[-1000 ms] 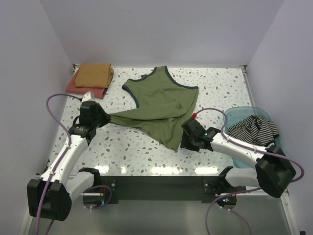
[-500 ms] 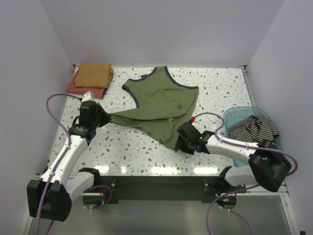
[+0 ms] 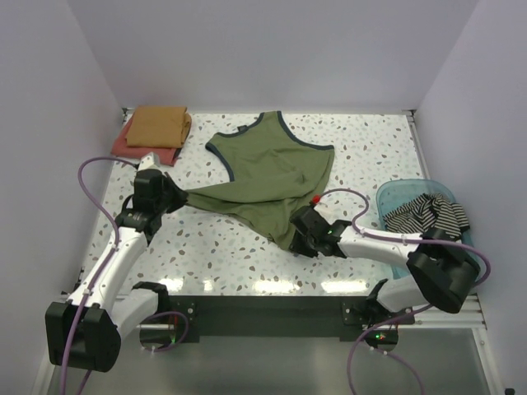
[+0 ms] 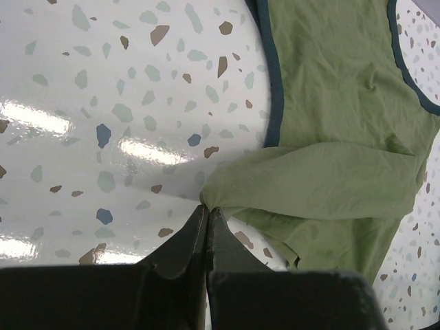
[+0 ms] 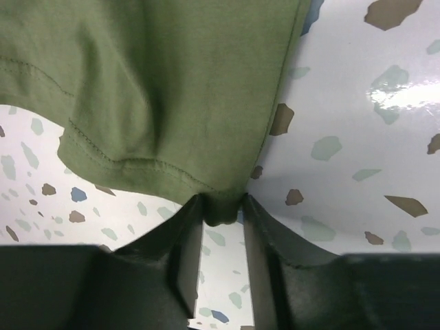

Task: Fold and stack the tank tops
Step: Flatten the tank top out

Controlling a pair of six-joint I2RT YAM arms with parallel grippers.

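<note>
White speckled table (image 3: 206, 255), plain pale walls around it. Olive tank top (image 3: 272, 169) lies mid-table, neck end towards the back wall and its lower part bunched towards the arms. Left gripper (image 4: 207, 213) is closed tight on a corner of the top, cloth pulled taut to the left. Right gripper (image 5: 220, 227) has narrow jaws with the hem's near corner between the fingertips; I can't tell if it's actually clamped. Mustard top (image 3: 159, 125) is folded and sits on the red top (image 3: 123, 146) at the back-left corner. Striped top (image 3: 424, 212) is crumpled in the blue basket (image 3: 394, 195) at the right edge.
</note>
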